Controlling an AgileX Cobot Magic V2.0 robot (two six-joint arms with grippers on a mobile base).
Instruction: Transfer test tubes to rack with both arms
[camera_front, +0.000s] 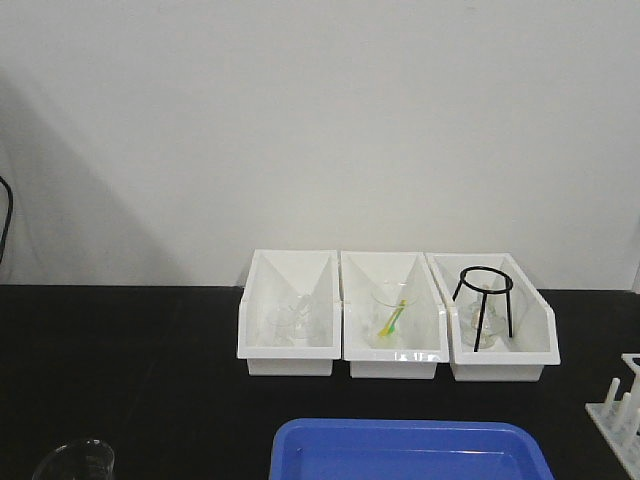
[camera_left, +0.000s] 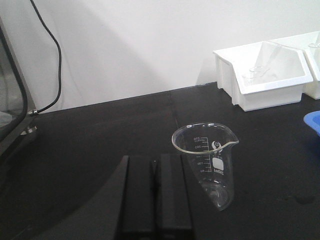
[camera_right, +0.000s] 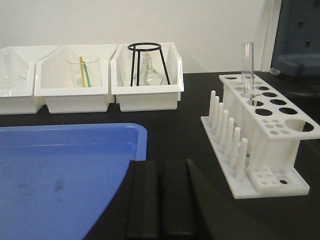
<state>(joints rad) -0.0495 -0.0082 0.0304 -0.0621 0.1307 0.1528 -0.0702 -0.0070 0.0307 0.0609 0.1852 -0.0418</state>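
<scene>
Right gripper (camera_right: 161, 200): fingers pressed together, empty; left gripper (camera_left: 156, 200) likewise.
The rack (camera_right: 262, 132) stands ahead-right of the right gripper, the nearer arm; one test tube (camera_right: 247, 67) stands upright, long axis vertical, in a rear hole. A beaker (camera_left: 207, 162) stands just right of the left gripper.

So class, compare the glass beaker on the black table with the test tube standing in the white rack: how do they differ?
The beaker is wide with a pouring spout; the test tube is slim with a plain round rim. The beaker carries printed white markings; the test tube shows none. The beaker stands directly on the table; the test tube sits upright in a hole of the rack. Both are clear glass and look empty.
</scene>
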